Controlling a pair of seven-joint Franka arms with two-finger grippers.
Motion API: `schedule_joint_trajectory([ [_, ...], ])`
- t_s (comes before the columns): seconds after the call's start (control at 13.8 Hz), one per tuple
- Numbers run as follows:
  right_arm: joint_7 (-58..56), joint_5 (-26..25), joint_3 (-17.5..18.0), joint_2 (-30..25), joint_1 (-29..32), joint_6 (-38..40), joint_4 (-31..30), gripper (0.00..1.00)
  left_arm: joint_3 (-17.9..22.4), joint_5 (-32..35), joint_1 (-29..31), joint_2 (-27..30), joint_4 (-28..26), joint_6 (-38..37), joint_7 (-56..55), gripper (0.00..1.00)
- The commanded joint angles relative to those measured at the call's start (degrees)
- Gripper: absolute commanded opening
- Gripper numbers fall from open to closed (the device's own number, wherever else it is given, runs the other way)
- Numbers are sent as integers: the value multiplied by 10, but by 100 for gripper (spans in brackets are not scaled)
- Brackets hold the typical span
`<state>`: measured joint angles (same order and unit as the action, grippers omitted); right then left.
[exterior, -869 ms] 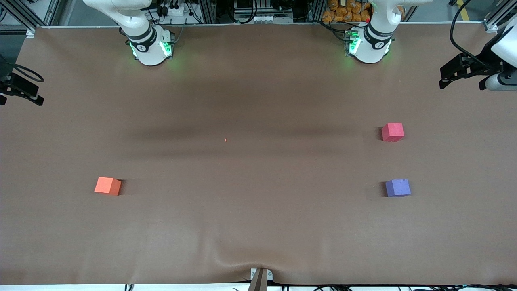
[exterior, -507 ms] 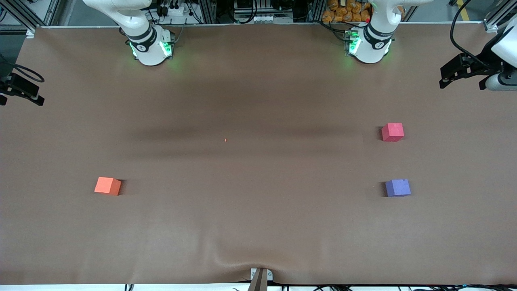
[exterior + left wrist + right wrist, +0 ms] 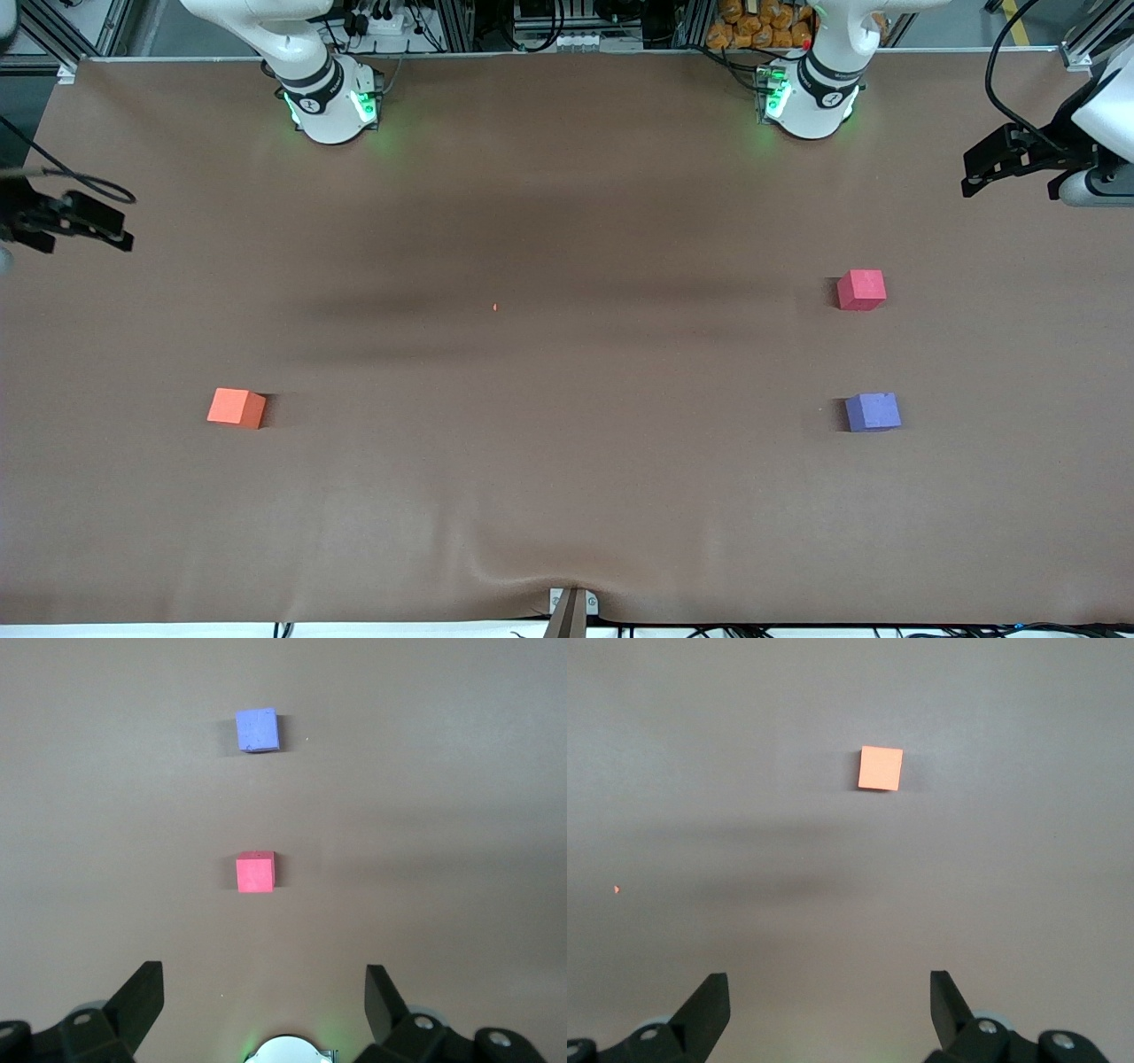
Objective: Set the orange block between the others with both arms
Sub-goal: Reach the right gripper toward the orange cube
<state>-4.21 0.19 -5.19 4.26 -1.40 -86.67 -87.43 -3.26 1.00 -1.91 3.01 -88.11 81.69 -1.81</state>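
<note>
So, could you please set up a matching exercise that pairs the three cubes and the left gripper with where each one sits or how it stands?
Things:
1. orange block
2. red-pink cube
3. purple cube
4. left gripper

Places or states:
A. at the left arm's end of the table, nearer to the front camera than its neighbour
B. open, holding nothing, up over the table
C. alone at the right arm's end of the table
D. at the left arm's end, farther from the front camera than its neighbour

Pairs: 1-C, 2-D, 3-A, 4-B
</note>
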Motion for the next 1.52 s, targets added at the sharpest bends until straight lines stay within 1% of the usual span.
schedule_joint_trajectory([
  [0.0,0,-5,-2,29,4,-11,19,100,-2,11,1,-5,14,-15,8,100],
  [0.22,1,6,-3,70,30,-66,17,100,-2,10,1,-6,13,-14,8,100],
  [0.36,1,6,-3,116,45,-99,17,100,-2,9,2,-5,14,-14,8,100],
  [0.43,1,3,-3,141,47,-104,18,100,-1,9,2,-5,14,-14,8,100],
  [0.72,0,-5,-3,181,44,-137,19,100,-1,4,2,-5,18,-10,12,100],
  [0.94,-5,-4,-3,211,44,-202,17,100,-2,10,1,-5,19,-10,13,100],
  [1.09,-8,-1,-3,249,46,-230,17,100,-3,9,2,-7,19,-7,13,100],
  [1.23,-7,-2,-3,290,35,-278,15,100,-2,8,2,-7,19,-2,14,100],
  [1.45,-7,2,-3,331,39,-296,13,100,-3,10,1,-8,19,-1,13,100],
])
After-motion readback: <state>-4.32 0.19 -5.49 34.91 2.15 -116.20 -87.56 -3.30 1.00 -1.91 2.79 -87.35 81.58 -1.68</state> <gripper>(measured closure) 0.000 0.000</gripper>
